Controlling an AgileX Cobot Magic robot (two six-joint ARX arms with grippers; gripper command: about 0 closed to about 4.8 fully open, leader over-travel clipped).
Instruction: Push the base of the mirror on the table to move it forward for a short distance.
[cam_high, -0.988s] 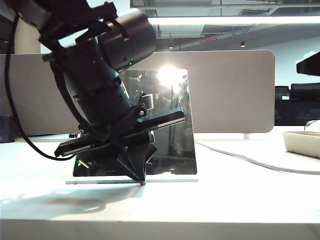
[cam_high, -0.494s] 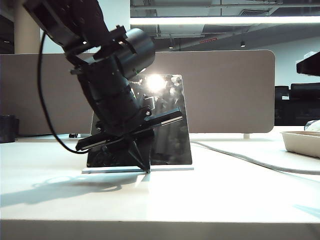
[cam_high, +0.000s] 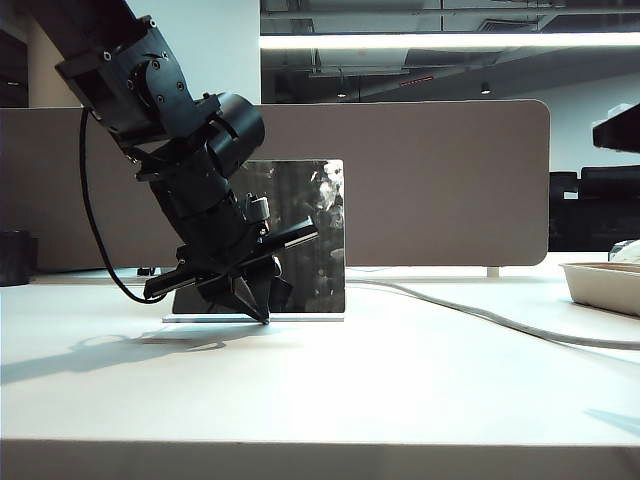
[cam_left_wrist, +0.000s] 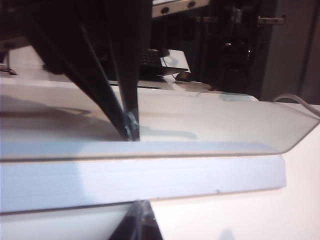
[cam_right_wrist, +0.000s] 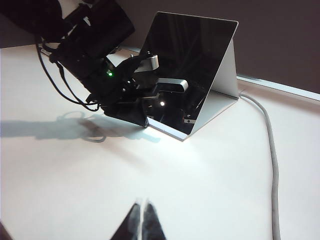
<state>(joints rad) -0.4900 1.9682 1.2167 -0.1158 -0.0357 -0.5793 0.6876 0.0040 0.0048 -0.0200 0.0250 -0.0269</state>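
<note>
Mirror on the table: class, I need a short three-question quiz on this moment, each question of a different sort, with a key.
1. True or false: the left end effector has its fingertips down at the front edge of the base of the mirror.
2. Multiple choice: the right end effector is A) gripping the mirror; B) apart from it, over the bare table; C) holding the grey cable.
3. Fill in: behind the mirror stands a beige ____ panel.

Key: 1 true; 2 B; 3 divider.

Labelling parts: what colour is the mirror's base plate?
White; the base of the mirror shows best in the left wrist view.
</note>
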